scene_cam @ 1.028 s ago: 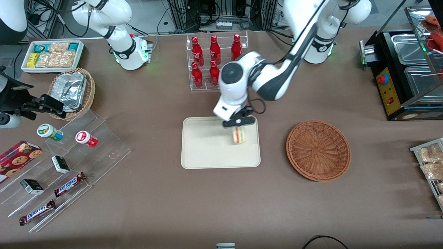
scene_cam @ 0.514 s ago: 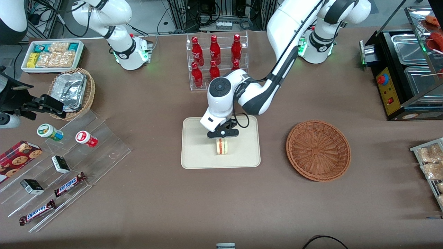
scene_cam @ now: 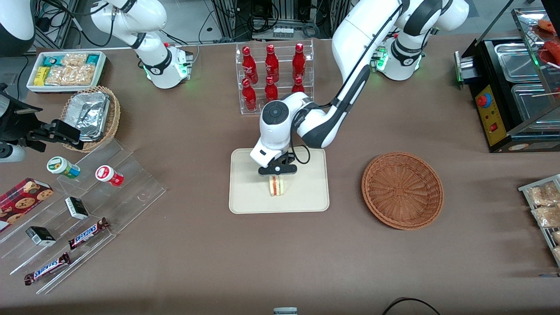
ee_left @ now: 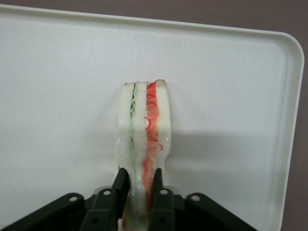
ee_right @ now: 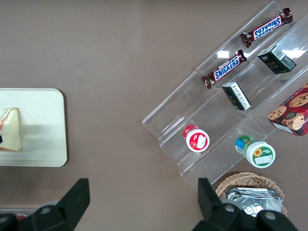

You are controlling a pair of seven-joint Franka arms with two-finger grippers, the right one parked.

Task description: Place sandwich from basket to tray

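Near the middle of the tabletop, over the tray point(scene_cam: 245, 192), the pincer point(scene_cam: 275, 174) has come lower than it was a second ago and has shifted toward the parked arm's end. It stays clamped on the sandwich point(scene_cam: 276, 185), fingers point(ee_left: 120, 185) pinching the bread from both sides. The sandwich stands on edge, at or just above the tray floor. The basket point(scene_cam: 402, 190) sits empty toward the working arm's end. The carry looks nearly finished; release likely remains.
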